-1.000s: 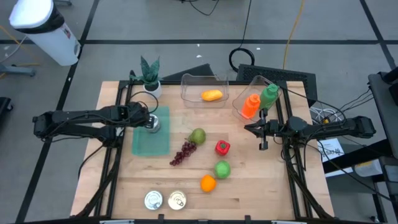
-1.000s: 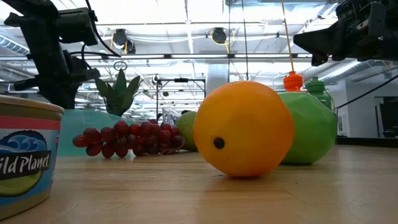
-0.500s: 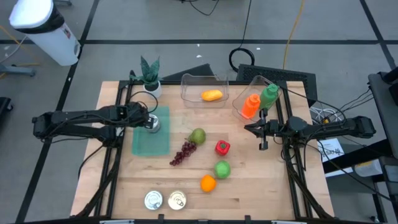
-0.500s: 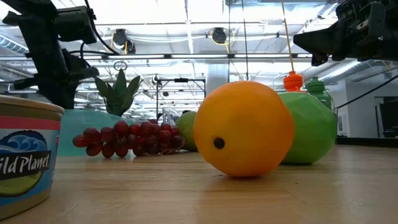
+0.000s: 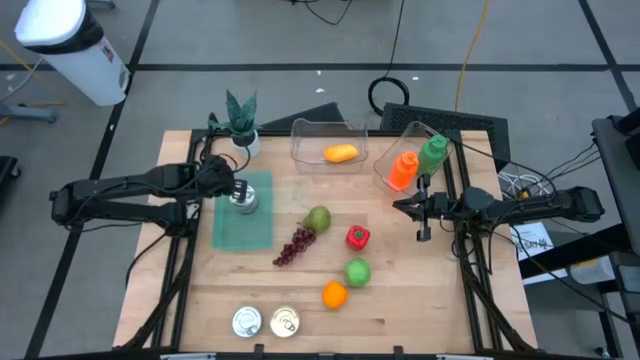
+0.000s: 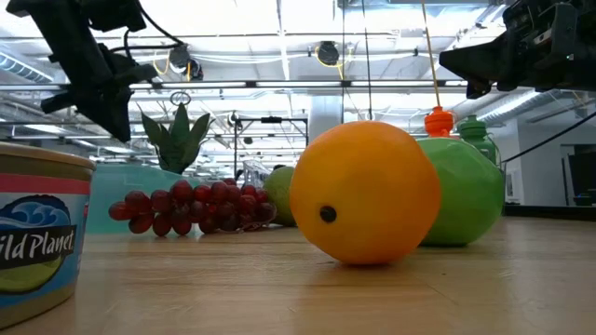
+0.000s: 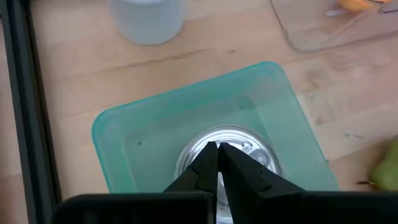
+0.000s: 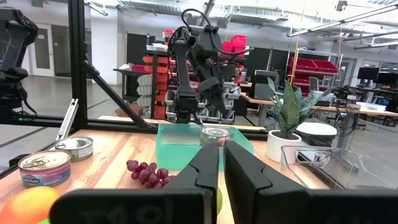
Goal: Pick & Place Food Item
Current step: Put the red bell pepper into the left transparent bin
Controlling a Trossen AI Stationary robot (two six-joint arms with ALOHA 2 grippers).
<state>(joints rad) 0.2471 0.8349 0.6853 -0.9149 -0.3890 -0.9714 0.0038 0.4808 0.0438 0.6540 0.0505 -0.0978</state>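
Note:
A silver can stands upright on the floor of a shallow teal bin at the table's left side. My left gripper hangs just above the can, shut, slanting down, with nothing between its fingers. Its wrist view shows the shut fingertips over the can's lid and the bin's rim around it. My right gripper waits shut in the air at the table's right side, clear of everything.
A pear, grapes, a red pepper, a green apple and an orange lie mid-table. Two cans stand near the front edge. Clear bins and a potted plant stand at the back.
My left gripper has risen from the can and stays shut. The can keeps its place in the teal bin.

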